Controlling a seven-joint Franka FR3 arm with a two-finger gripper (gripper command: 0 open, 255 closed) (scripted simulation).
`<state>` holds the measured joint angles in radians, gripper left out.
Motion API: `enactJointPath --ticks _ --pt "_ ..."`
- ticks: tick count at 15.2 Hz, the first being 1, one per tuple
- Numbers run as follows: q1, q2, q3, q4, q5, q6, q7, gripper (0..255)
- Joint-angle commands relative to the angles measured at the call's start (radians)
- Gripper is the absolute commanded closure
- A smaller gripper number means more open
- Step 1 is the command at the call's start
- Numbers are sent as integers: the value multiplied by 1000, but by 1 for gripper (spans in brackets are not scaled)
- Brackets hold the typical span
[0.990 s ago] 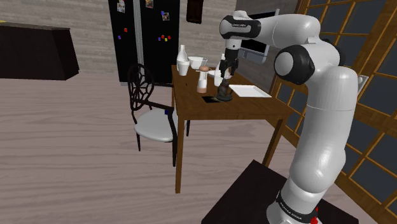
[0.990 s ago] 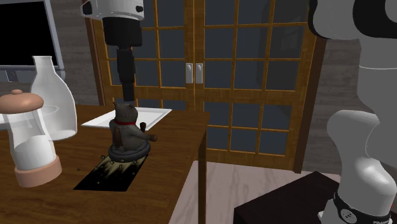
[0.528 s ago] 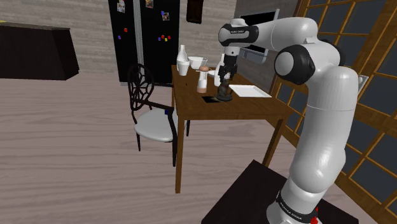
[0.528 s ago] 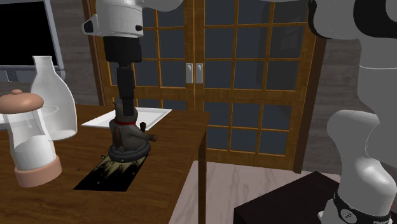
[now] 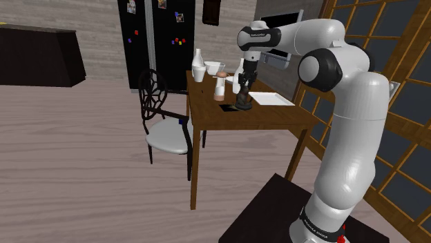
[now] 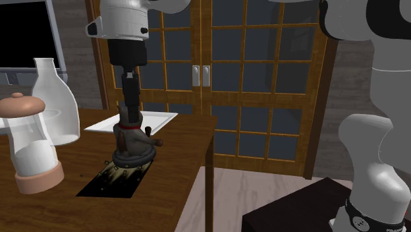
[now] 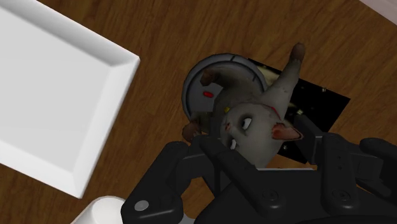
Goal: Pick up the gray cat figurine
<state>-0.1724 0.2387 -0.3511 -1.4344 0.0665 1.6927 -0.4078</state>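
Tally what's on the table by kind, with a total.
Bottles: 2
Bowl: 1
Jar: 1
Tray: 1
Cat: 1
Mat: 1
Cup: 1
Total: at least 8

White tray (image 7: 57, 95), white bottle (image 6: 56, 109) and possibly a black mat (image 6: 105, 187) share the wooden table (image 6: 179, 173).
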Motion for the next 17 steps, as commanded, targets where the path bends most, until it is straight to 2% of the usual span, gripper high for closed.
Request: enactJointPath --ticks 1,5,17 --pt "1 1 1 0 0 0 0 255" --pt "-2 5 0 30 2 -26 -1 255" --pt "-30 72 -4 289 26 -221 -11 255"
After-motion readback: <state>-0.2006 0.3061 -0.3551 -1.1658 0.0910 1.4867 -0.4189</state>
